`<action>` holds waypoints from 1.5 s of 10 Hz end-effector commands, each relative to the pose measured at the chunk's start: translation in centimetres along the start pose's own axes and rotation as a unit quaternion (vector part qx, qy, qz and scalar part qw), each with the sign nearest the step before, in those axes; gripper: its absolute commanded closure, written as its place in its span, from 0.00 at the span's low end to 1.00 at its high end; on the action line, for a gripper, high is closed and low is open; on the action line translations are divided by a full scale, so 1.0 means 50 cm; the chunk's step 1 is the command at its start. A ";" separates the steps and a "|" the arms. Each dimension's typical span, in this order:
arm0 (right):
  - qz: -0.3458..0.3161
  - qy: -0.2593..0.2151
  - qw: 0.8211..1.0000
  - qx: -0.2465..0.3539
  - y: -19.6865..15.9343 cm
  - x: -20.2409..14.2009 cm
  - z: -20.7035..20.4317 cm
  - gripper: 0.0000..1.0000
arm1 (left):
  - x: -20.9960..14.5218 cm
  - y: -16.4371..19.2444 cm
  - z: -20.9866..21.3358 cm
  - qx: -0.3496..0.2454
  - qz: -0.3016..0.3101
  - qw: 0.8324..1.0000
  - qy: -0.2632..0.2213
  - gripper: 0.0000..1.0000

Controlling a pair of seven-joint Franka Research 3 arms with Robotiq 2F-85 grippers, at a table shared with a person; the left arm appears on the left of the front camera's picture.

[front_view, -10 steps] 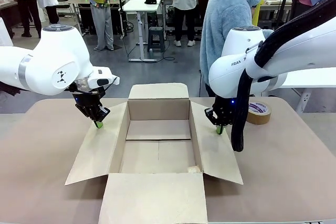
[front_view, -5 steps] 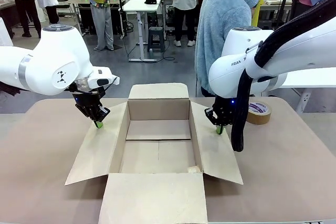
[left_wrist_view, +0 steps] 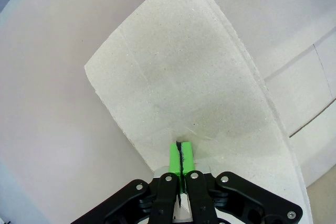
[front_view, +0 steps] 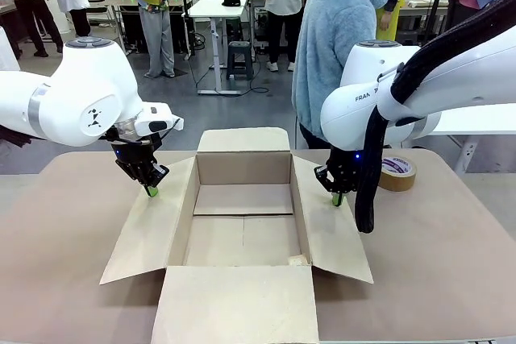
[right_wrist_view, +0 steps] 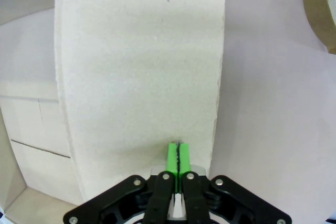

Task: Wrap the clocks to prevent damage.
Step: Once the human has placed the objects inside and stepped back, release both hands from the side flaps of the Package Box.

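Frontally, person (front_view: 334,46) beyond box (front_view: 242,168); wrist-close, left pincer (left_wrist_view: 180,148) gapless.

Bright, even ceiling light fills the room, flat and soft. The matte worktop (front_view: 64,223) and the cardboard box (front_view: 242,243) take it without shine, and the box floor sits slightly shaded. The front view is crisp. Both wrist views bow at their edges, and a faint shadow pools ahead of the left fingers (left_wrist_view: 174,157).

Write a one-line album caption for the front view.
The left gripper and right gripper, both shut, rest on the side flaps of the open cardboard box; a person stands behind.
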State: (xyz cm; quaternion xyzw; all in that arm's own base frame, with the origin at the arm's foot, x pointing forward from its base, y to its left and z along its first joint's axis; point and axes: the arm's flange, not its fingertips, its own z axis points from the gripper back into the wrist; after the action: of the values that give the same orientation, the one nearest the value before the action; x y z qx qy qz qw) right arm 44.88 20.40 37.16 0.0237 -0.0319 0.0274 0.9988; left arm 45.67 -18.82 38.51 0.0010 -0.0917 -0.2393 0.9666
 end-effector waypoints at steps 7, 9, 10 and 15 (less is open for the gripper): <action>-0.009 0.002 1.000 -0.006 0.002 -0.003 -0.004 0.99 | 0.000 -0.001 -0.001 0.001 0.001 1.000 0.000 1.00; -0.009 0.002 1.000 -0.006 0.002 -0.003 -0.004 0.99 | 0.000 -0.001 -0.001 0.001 0.001 1.000 0.000 1.00; -0.009 0.002 1.000 -0.006 0.002 -0.003 -0.004 0.99 | 0.000 -0.001 -0.001 0.001 0.001 1.000 0.000 1.00; -0.009 0.002 1.000 -0.006 0.002 -0.003 -0.004 0.99 | 0.000 -0.001 -0.001 0.001 0.001 1.000 0.000 1.00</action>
State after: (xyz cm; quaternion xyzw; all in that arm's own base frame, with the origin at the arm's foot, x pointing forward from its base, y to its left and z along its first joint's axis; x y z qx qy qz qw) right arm 44.88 20.40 37.16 0.0237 -0.0319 0.0274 0.9988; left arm 45.67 -18.82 38.51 0.0010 -0.0917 -0.2393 0.9666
